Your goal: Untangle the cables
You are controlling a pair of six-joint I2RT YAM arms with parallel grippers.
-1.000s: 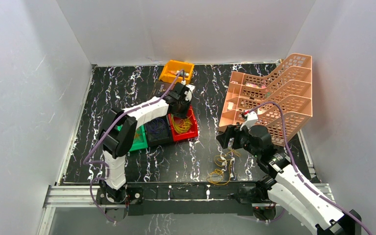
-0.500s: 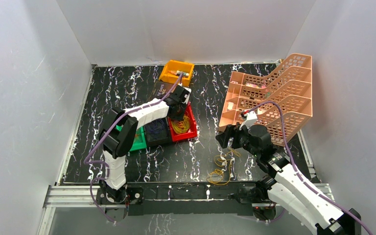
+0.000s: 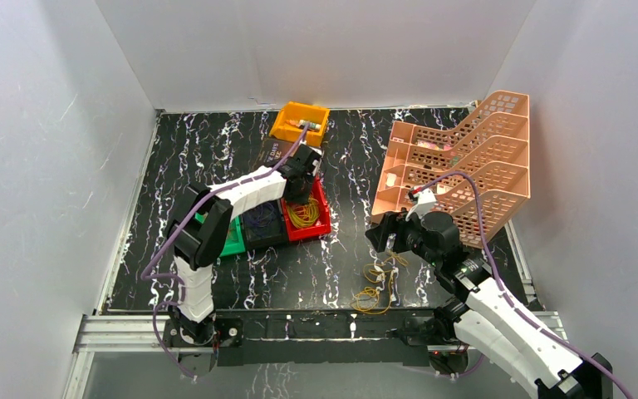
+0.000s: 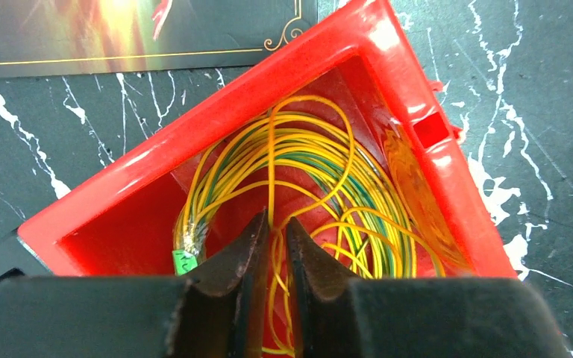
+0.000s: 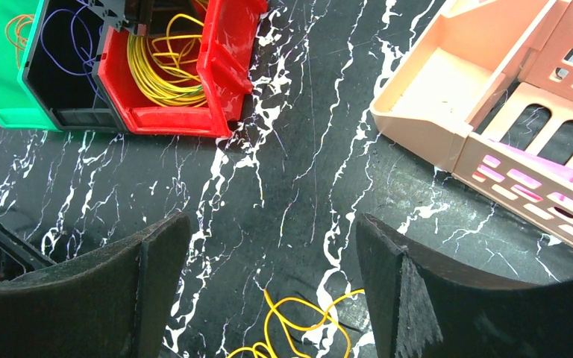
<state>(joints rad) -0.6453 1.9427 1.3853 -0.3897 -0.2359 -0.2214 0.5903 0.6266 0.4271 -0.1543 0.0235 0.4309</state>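
My left gripper [image 3: 302, 180] reaches into the red bin [image 3: 322, 223]. In the left wrist view its jaws [image 4: 276, 221] stand nearly shut, with strands of the yellow cable [image 4: 321, 149] running between them. That cable lies coiled in the red bin [image 4: 388, 45], with a green tag on it. More yellow and orange cables [image 3: 375, 287] lie loose on the table near the front. My right gripper [image 3: 385, 237] hovers above them, open and empty [image 5: 270, 220], with a yellow loop [image 5: 298, 328] below it. Purple cables lie in the black bin [image 5: 67, 45].
A green bin [image 3: 234, 238] with orange wire stands left of the black bin [image 3: 264, 223]. An orange bin [image 3: 299, 122] and a dark card [image 3: 276, 151] are at the back. A peach stacked tray rack [image 3: 465, 166] stands at the right, close to my right arm.
My left gripper has shifted slightly left and dropped lower into the red bin. The right arm has not moved.
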